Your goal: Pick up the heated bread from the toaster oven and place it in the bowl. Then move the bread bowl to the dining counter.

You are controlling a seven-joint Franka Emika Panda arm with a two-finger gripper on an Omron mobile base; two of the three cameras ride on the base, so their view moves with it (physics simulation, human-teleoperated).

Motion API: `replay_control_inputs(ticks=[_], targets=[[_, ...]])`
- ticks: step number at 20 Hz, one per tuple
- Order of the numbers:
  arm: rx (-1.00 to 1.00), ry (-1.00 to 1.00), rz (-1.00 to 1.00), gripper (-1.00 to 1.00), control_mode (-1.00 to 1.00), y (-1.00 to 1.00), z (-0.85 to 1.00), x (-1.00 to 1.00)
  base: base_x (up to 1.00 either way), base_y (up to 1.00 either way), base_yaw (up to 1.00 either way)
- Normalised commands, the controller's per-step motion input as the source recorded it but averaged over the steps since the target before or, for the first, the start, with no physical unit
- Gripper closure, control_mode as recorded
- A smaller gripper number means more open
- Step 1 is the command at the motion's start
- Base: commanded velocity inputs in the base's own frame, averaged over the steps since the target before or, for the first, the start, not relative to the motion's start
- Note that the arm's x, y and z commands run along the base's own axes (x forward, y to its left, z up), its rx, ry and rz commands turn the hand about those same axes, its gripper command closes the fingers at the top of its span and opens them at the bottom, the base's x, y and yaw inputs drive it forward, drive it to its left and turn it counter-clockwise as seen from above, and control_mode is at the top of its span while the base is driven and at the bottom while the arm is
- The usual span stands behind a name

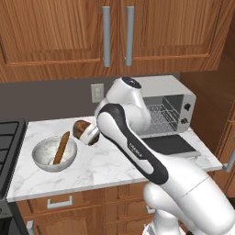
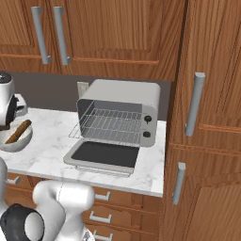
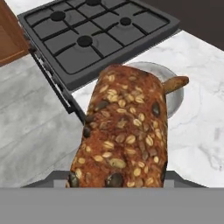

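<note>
The heated bread point(image 1: 81, 128), a dark-brown seeded chunk, hangs in the air just right of and above the bowl point(image 1: 38, 161), with my gripper point(image 1: 84, 130) shut on it. In the hand view the bread point(image 3: 124, 131) stands between my fingers, and my gripper point(image 3: 118, 176) points toward the bowl point(image 3: 174, 104) behind it. A long thin brown stick of bread point(image 1: 61, 148) leans inside the bowl. The toaster oven point(image 1: 170, 98) stands at the right with its door point(image 1: 173, 144) dropped open and its wire rack point(image 2: 112, 125) bare. The dining counter is out of view.
A black gas stove point(image 3: 94, 33) borders the marble worktop point(image 1: 105, 167) on the left, past the bowl. Wooden cabinets point(image 1: 69, 32) hang above and a tall cabinet point(image 2: 212, 117) stands right of the oven. A wall outlet point(image 1: 97, 92) sits behind.
</note>
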Motion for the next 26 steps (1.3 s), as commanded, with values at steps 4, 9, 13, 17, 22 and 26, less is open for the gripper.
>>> replay_control_inputs(ticks=[4, 9, 13, 17, 22, 26], targets=[[-0.06, 0.03, 0.1, 1.0, -1.0, 0.92, -0.63, 0.4, 0.0, 0.0, 0.0], [-0.06, 0.0, 0.03, 1.0, -1.0, 0.77, -0.44, 0.52, 0.0, 0.0, 0.0], [-0.12, 0.0, 0.0, 1.0, -1.0, 0.29, -0.5, 0.69, 0.0, 0.0, 0.0], [-0.12, 0.02, 0.0, 1.0, -1.0, 0.23, -0.48, 0.54, 0.0, 0.0, 0.0], [-0.09, 0.0, 0.0, -1.0, -1.0, 0.3, -0.22, 0.49, 0.0, 0.0, 0.0], [-0.01, 0.0, 0.0, -1.0, -1.0, 0.29, -0.02, 0.25, 0.0, 0.0, 0.0]])
